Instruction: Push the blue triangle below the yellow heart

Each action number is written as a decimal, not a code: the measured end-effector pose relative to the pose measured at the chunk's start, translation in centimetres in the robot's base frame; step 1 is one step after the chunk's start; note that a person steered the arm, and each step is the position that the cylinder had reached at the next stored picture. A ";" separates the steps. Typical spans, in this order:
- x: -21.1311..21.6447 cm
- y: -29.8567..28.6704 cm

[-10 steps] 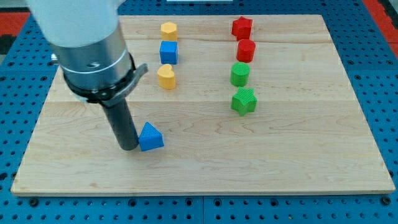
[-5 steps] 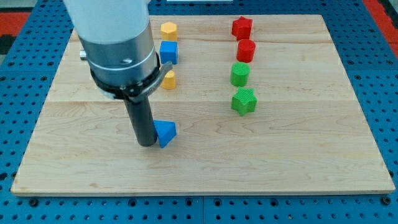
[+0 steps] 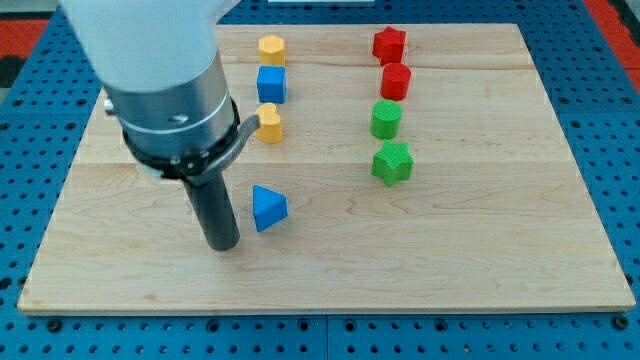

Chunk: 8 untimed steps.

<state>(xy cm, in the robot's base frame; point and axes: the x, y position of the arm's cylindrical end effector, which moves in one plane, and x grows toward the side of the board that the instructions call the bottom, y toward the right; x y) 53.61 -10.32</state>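
Note:
The blue triangle [image 3: 268,208] lies on the wooden board [image 3: 450,240], left of centre. The yellow heart [image 3: 268,123] sits above it, partly hidden by the arm's clamp. My tip [image 3: 222,243] rests on the board just left of and slightly below the blue triangle, with a small gap between them. The triangle is roughly in line under the heart, a good distance lower.
A yellow hexagon-like block [image 3: 271,48] and a blue cube [image 3: 271,84] stand above the heart. On the right a column holds a red star [image 3: 389,44], a red block [image 3: 396,81], a green cylinder [image 3: 386,119] and a green star [image 3: 392,163].
The blue triangle was pushed to the right and turned. My tip then drew back to the left and down, and is now apart from the triangle.

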 end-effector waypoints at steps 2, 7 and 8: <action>-1.5 0.1; -7.2 1.9; -6.9 1.9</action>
